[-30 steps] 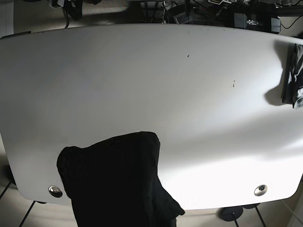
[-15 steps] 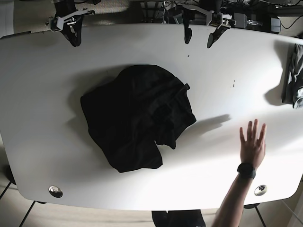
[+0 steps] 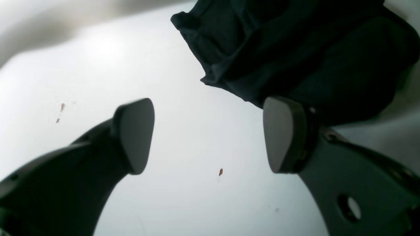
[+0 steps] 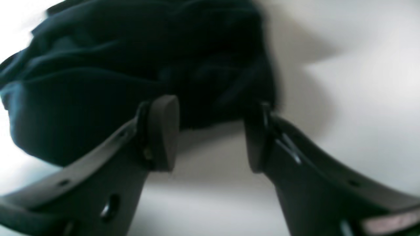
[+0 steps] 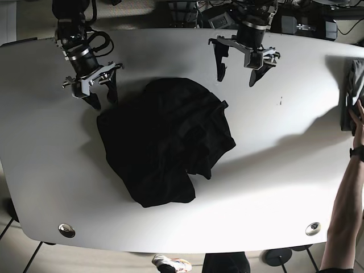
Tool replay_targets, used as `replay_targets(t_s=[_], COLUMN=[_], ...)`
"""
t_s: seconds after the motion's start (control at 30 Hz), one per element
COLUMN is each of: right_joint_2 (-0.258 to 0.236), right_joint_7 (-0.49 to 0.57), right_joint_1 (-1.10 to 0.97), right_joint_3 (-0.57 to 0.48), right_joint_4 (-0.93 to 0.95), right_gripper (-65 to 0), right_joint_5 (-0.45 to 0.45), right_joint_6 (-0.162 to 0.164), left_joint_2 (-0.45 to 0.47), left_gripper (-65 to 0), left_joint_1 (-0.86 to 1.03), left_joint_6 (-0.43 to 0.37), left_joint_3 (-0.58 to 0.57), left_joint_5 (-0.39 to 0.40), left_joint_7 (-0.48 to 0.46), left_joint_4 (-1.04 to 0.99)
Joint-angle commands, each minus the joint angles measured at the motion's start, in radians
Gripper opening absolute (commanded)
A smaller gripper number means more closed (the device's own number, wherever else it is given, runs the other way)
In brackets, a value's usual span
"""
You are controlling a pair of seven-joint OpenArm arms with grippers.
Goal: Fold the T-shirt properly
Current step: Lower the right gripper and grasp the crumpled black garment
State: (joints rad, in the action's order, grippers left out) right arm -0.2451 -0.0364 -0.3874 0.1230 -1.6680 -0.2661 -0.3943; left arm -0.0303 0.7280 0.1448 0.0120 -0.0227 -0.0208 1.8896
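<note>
A black T-shirt (image 5: 165,142) lies crumpled in a heap on the middle of the white table (image 5: 273,170). My left gripper (image 5: 235,78) is open and empty, hovering above the table just past the shirt's far right edge. In the left wrist view the gripper (image 3: 208,136) has bare table between its jaws and the shirt (image 3: 295,49) just ahead to the right. My right gripper (image 5: 102,101) is open at the shirt's far left edge. In the right wrist view the gripper (image 4: 213,134) stands just before the shirt (image 4: 131,65), not touching it.
A person's arm (image 5: 347,199) reaches up along the table's right edge, hand near a pile of dark folded clothing (image 5: 354,91). Two metal bolts (image 5: 66,230) (image 5: 313,228) sit near the front edge. A shoe (image 5: 170,263) shows below the table.
The shirt was dropped from the front edge onto the table's middle. Both arms have come down from the far edge to the shirt. The person's hand has moved to the right edge.
</note>
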Motion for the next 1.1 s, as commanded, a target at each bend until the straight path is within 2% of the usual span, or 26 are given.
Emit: replay_targets(t_s=[0.03, 0.2, 0.37, 0.43, 0.47, 0.5, 0.53, 0.57, 0.6, 0.67, 0.73, 0.9, 1.0, 1.1], right_joint_2=[-0.024, -0.015, -0.013, -0.004, 0.003, 0.013, 0.016, 0.04, 0.065, 0.094, 0.111, 0.142, 0.186, 0.206], right_joint_7=[-0.015, -0.211, -0.283, -0.303, -0.311, -0.33, -0.353, -0.383, -0.399, -0.403, -0.403, -0.403, -0.403, -0.403], right_joint_1=[0.061, 0.302, 0.539, 0.585, 0.595, 0.611, 0.623, 0.635, 0.638, 0.649, 0.669, 0.732, 0.787, 0.855], right_joint_3=[-0.024, -0.049, -0.079, -0.09, -0.104, -0.124, -0.142, -0.17, -0.184, -0.214, -0.273, -0.42, -0.444, -0.449], right_joint_4=[-0.033, 0.035, 0.283, 0.317, 0.319, 0.317, 0.309, 0.294, 0.292, 0.292, 0.292, 0.337, 0.447, 0.598], right_gripper=[-33.8, -33.8, -33.6, -33.6, -33.5, -31.4, -27.3, -19.0, -11.7, -5.9, -7.0, -7.5, -7.5, -7.5], right_joint_5=[-0.009, -0.017, -0.019, -0.019, -0.019, -0.017, -0.017, -0.017, -0.017, -0.014, -0.009, -0.009, -0.008, -0.017], right_joint_6=[-0.001, -0.001, -0.001, -0.004, -0.025, -0.079, -0.114, -0.147, -0.167, -0.194, -0.203, -0.199, -0.199, -0.203], left_joint_2=[-0.003, 0.002, 0.002, 0.002, 0.002, 0.002, 0.002, 0.002, 0.002, 0.002, 0.0, 0.0, -0.001, -0.001], left_gripper=[-16.5, -16.5, -16.5, -16.5, -16.5, -16.5, -16.5, -16.5, -16.5, -16.5, -16.5, -16.5, -16.5, -16.7], left_joint_1=[0.0, -0.02, -0.035, -0.046, -0.054, -0.071, -0.08, -0.089, -0.094, -0.094, -0.095, -0.095, -0.094, -0.092], left_joint_6=[0.0, 0.0, 0.0, 0.0, 0.0, 0.0, 0.0, 0.0, 0.0, 0.0, 0.0, 0.0, 0.0, 0.0], left_joint_3=[0.001, 0.001, 0.003, 0.004, 0.01, 0.026, 0.03, 0.03, 0.032, 0.038, 0.041, 0.042, 0.042, 0.042], left_joint_5=[0.004, 0.002, 0.002, 0.002, 0.002, 0.002, 0.002, 0.002, 0.002, 0.002, 0.002, 0.002, 0.002, 0.004], left_joint_7=[-0.026, -0.026, -0.001, 0.003, 0.003, 0.003, 0.003, 0.003, 0.003, 0.003, 0.003, 0.003, 0.003, 0.003], left_joint_4=[0.017, 0.017, 0.015, 0.015, 0.014, 0.001, -0.011, -0.025, -0.029, -0.031, -0.031, -0.031, -0.031, -0.029])
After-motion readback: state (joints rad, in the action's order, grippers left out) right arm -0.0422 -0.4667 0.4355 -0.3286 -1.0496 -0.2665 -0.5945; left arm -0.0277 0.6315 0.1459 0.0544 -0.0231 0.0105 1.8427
